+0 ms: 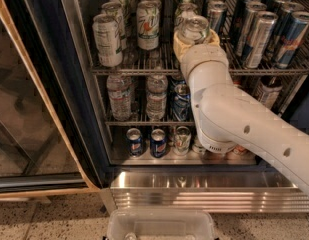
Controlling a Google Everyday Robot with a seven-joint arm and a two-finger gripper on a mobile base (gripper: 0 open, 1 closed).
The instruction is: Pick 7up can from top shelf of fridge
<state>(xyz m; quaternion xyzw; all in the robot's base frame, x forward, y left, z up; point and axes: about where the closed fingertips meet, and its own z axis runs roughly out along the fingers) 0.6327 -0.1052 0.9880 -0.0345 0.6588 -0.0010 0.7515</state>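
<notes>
Slim blue-silver cans (293, 34), water bottles (119, 96), clear plastic tub (161, 225)
</notes>
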